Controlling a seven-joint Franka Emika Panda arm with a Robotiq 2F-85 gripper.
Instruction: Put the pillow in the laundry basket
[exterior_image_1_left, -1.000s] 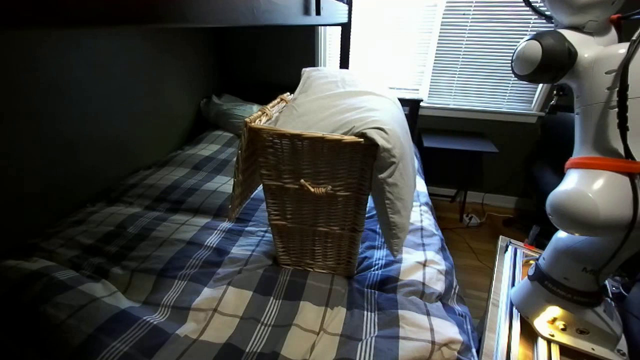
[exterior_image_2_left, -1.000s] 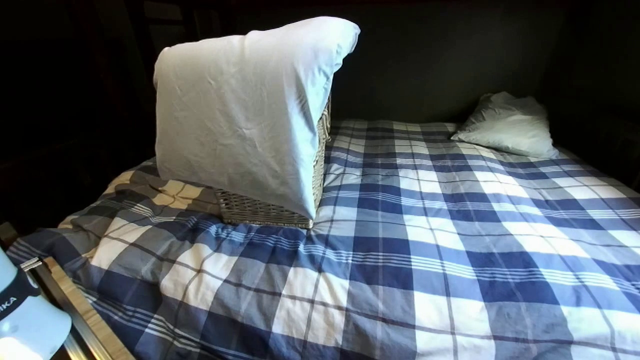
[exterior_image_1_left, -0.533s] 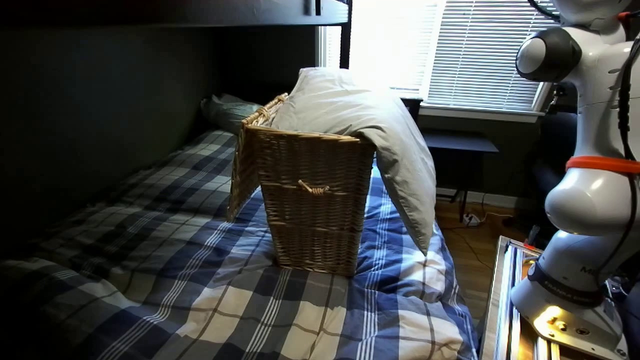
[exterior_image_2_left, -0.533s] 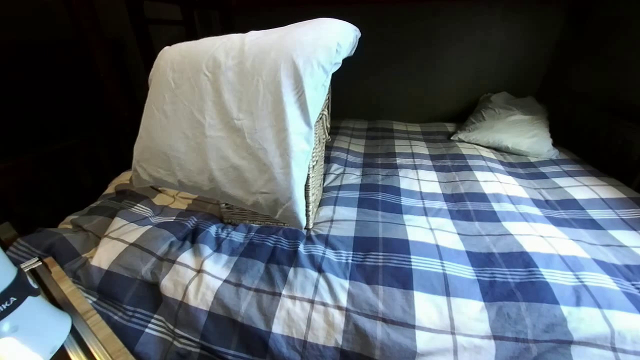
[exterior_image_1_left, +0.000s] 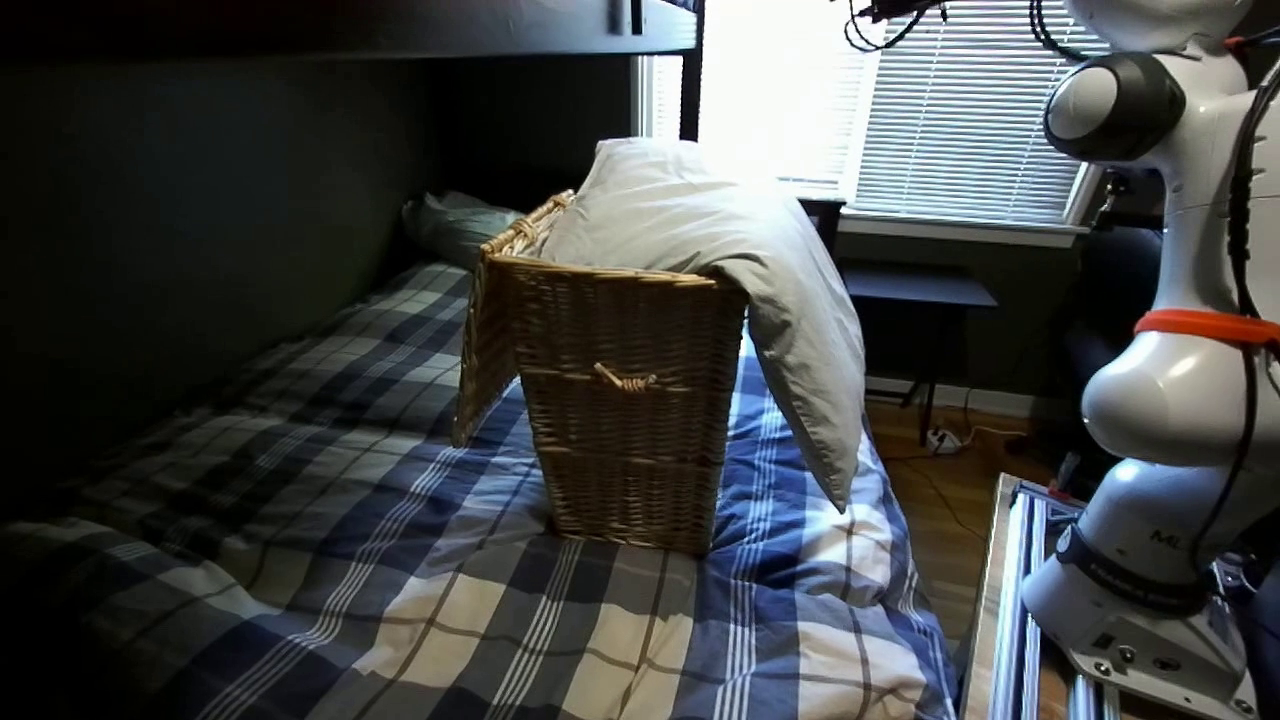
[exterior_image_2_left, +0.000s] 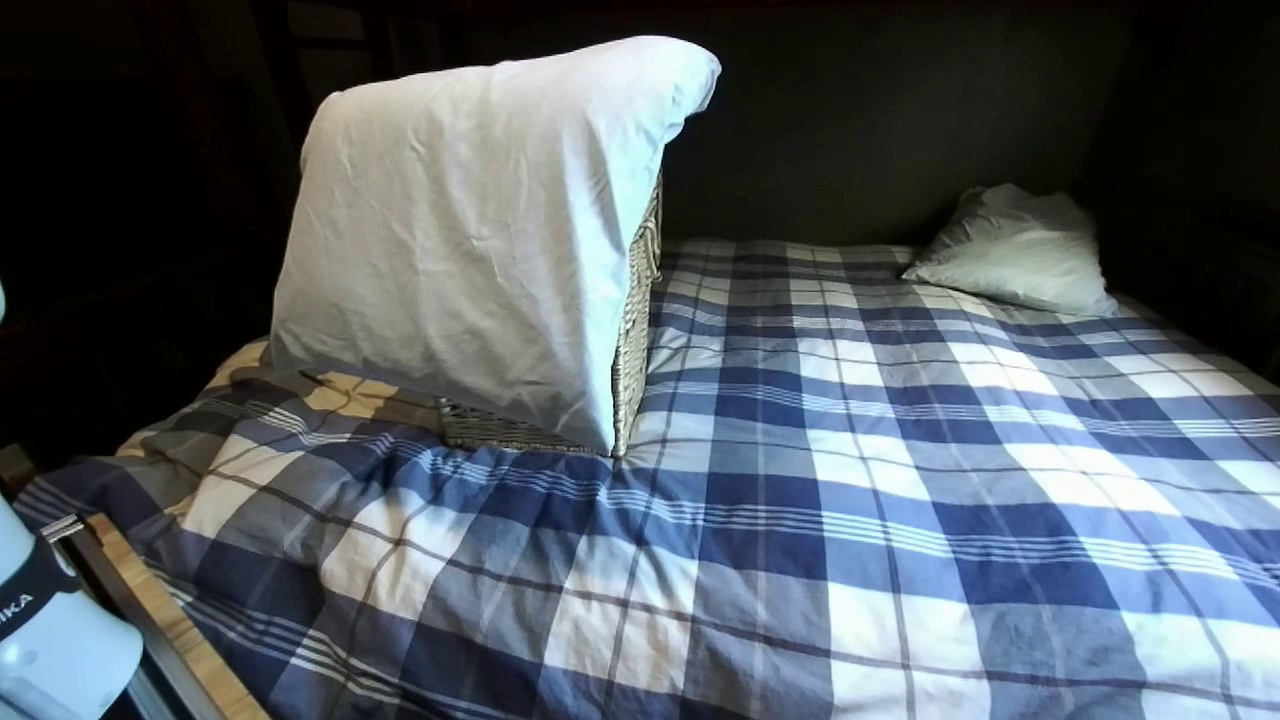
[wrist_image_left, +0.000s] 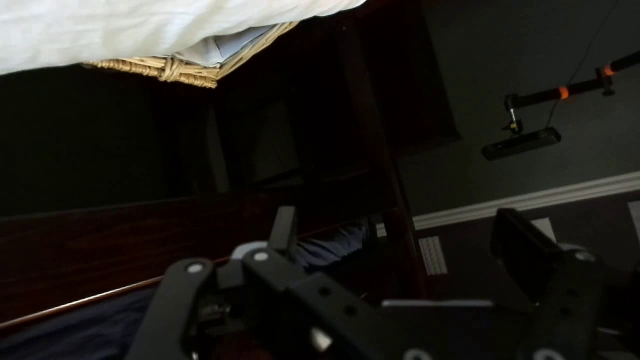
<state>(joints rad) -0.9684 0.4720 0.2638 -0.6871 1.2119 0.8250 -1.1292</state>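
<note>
The white pillow (exterior_image_1_left: 715, 225) drapes over the top of the tan wicker laundry basket (exterior_image_1_left: 620, 420). Its upper part lies over the basket mouth, and a long part hangs outside on the robot's side. In an exterior view the pillow (exterior_image_2_left: 460, 230) covers most of the basket (exterior_image_2_left: 636, 350). How much pillow is inside is hidden. In the wrist view my gripper (wrist_image_left: 396, 227) is open, with nothing between its fingers. It is apart from the pillow (wrist_image_left: 125, 30) and the basket rim (wrist_image_left: 170, 71), which show at the top left. The gripper fingers are out of frame in both exterior views.
The basket stands on the plaid bedcover (exterior_image_1_left: 400, 560). A wicker flap (exterior_image_1_left: 488, 350) hangs on its wall side. An upper bunk (exterior_image_1_left: 400, 30) overhangs the bed. Another white pillow (exterior_image_2_left: 1015, 250) lies in the bed's corner. The robot base (exterior_image_1_left: 1130, 600) stands beside the bed.
The hanging part of the pillow swung outward toward the robot's side, then slightly back. The basket top shifted a little toward the wall. The arm's elbow moved slightly, and cables appeared at the top.
</note>
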